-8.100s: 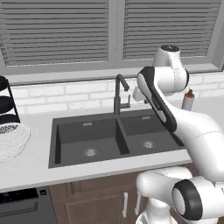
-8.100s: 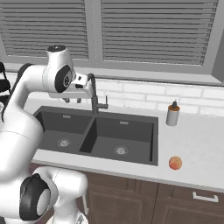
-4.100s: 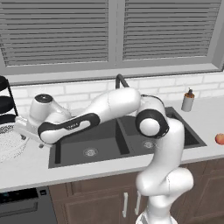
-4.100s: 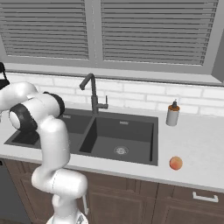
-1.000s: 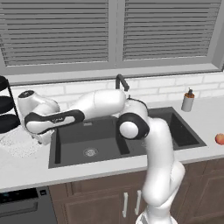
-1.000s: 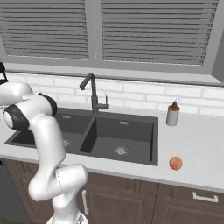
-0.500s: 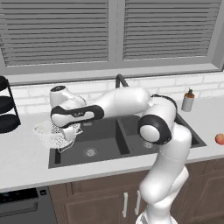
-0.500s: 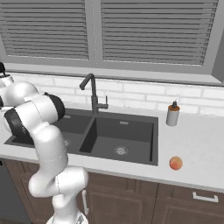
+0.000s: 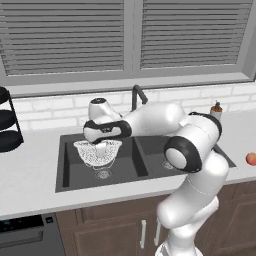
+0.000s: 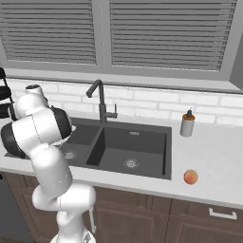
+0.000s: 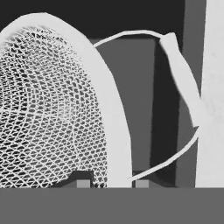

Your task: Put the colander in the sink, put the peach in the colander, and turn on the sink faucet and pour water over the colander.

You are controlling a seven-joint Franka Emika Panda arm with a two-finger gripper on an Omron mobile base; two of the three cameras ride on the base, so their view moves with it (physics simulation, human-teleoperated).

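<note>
The white mesh colander (image 9: 89, 153) hangs tilted over the left basin of the dark double sink (image 9: 125, 169), above its drain. My gripper (image 9: 102, 149) is shut on its front rim. In the hand view the colander's mesh (image 11: 52, 109) takes up the left side, its rim passes between my fingertips (image 11: 83, 183), and its wire handle (image 11: 183, 87) loops to the right. The peach (image 9: 251, 158) lies on the counter far to the right, also seen as the peach (image 10: 191, 177) near the front edge. The faucet (image 9: 137, 95) stands behind the sink divider, with no water running from it.
A soap bottle (image 9: 216, 110) with a brown top stands on the counter right of the sink. A black tiered rack (image 9: 7, 122) stands at the far left. My arm spans across the sink in front of the faucet (image 10: 100, 100). The right basin (image 10: 142, 142) holds nothing.
My gripper has carried the colander rightward off the left counter and now holds it over the left basin. The peach, the faucet and the bottle have stayed where they were.
</note>
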